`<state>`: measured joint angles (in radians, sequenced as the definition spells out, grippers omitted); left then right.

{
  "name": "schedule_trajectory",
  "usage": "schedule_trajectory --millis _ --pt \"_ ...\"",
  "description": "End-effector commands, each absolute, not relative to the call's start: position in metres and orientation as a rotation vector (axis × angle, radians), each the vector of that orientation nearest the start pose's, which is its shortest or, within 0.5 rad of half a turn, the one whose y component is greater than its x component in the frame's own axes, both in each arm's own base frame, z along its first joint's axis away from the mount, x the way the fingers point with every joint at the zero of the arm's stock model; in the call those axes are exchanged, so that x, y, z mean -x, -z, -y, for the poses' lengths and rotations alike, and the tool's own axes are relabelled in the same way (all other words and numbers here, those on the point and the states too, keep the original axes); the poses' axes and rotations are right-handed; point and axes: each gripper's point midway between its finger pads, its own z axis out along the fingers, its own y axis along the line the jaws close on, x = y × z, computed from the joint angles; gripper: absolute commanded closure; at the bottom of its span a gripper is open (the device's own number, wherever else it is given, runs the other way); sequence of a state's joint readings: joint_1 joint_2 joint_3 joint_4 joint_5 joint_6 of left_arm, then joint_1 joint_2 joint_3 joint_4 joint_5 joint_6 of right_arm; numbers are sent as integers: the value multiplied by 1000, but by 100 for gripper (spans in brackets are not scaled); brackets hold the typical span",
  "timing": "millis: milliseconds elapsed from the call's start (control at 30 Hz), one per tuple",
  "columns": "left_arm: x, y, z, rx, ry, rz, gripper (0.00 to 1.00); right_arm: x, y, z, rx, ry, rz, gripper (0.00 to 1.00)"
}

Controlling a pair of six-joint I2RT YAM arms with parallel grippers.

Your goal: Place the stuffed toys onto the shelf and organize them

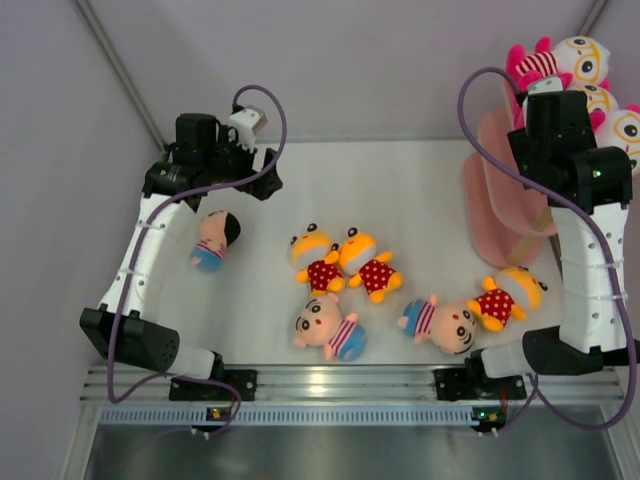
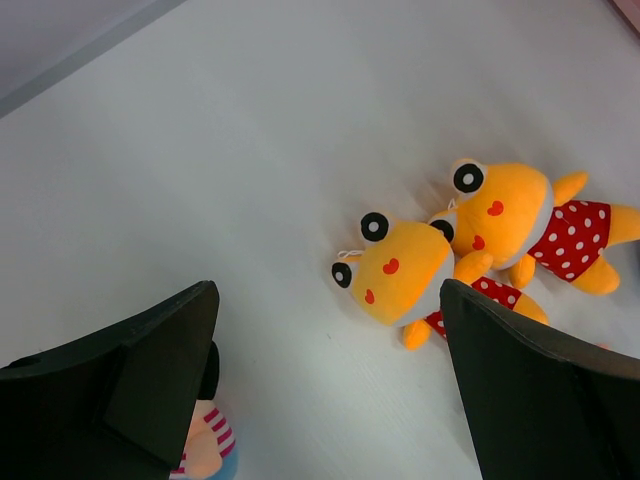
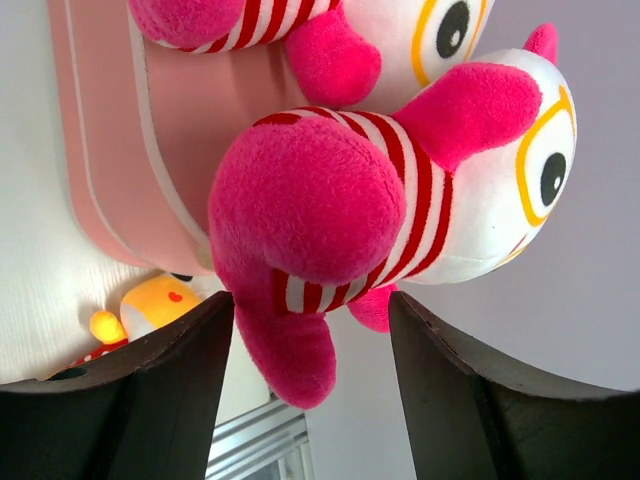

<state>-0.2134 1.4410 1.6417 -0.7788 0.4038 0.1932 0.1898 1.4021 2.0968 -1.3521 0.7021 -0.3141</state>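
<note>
Striped plush toy [image 3: 400,190] lies on the pink shelf [image 3: 110,150], right tool [image 3: 310,320] spread apart around its leg.
We judge the orange-yellow toys [image 2: 400,275] on the table [image 2: 200,150] light and squashy; the left tool [image 2: 328,310], wide apart and empty, should pinch a torso.

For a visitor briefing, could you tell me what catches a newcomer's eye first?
Pink and white striped plush dolls with yellow glasses crowd the pink tiered shelf, far right. Six plush toys lie scattered on the white table, two orange ones side by side at centre.
</note>
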Motion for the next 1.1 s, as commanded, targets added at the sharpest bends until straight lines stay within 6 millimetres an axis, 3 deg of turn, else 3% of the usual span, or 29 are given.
schedule_trajectory --millis 0,400,633,767,867,1000,1033,1067 --pt "-369 -319 147 -678 462 -2013 2 -278 -438 70 135 841 -2111 36" --pt "-370 -316 148 -682 467 -2017 2 -280 -454 56 152 786 -2043 25" --pt "-369 -318 148 -681 465 -2014 2 -276 -464 50 144 773 -2001 1" --pt "-368 -316 145 -687 447 -2022 2 -266 -485 48 102 790 -1929 1" --pt "-366 -315 140 -686 414 -2035 2 -261 -510 35 93 736 -1821 1" --pt "-365 -309 127 -670 350 -2069 2 -251 -543 0 168 564 -1648 0" --pt "-364 -305 122 -663 325 -2083 2 -258 -538 -12 213 554 -1639 1" --pt "-362 -303 119 -672 310 -2088 2 -262 -544 -21 213 530 -1595 1"
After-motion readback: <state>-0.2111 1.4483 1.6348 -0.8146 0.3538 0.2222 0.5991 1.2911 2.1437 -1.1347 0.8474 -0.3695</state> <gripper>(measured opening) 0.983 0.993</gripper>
